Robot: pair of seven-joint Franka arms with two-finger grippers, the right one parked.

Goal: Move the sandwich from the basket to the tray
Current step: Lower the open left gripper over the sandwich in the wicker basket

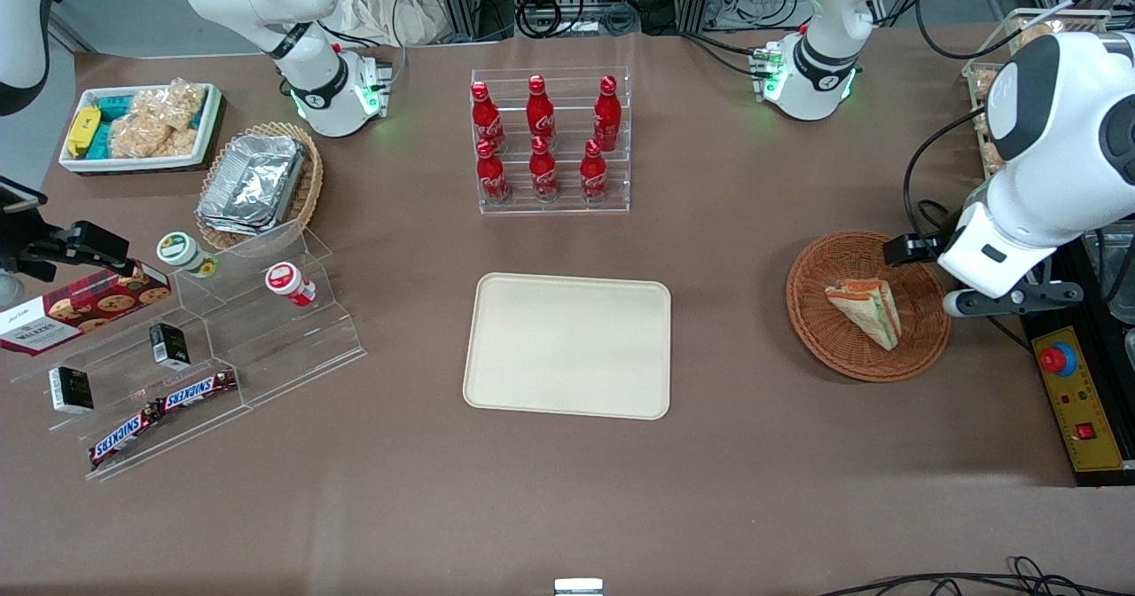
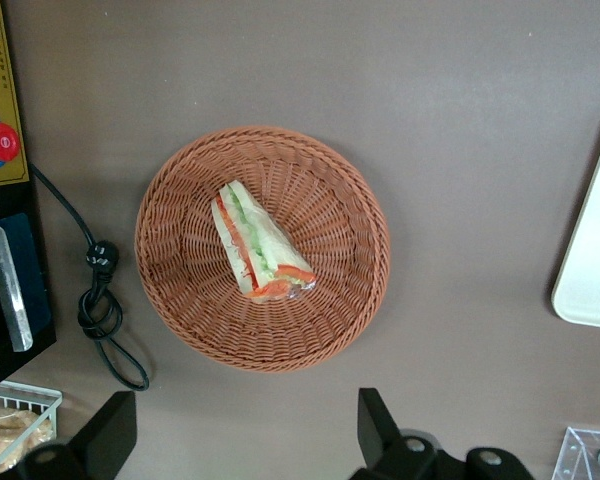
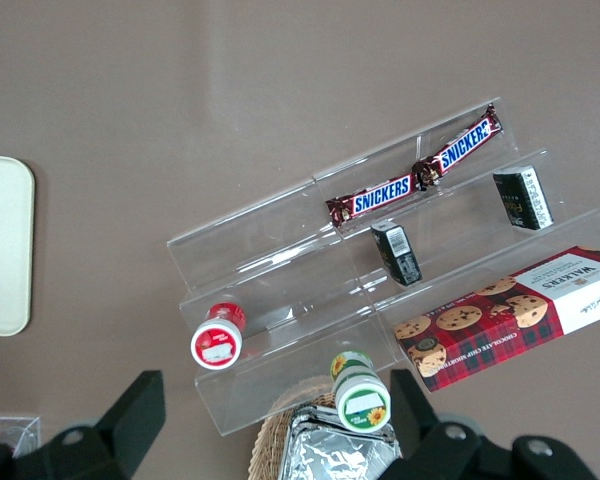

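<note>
One gripper (image 2: 245,435) hangs wide open and empty above the basket (image 2: 355,290), clear of the sandwich (image 2: 260,242).

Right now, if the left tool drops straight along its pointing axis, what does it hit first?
Probably the basket: the open left tool points down above its rim. The sandwich lies just off that line; depth is unclear.
</note>
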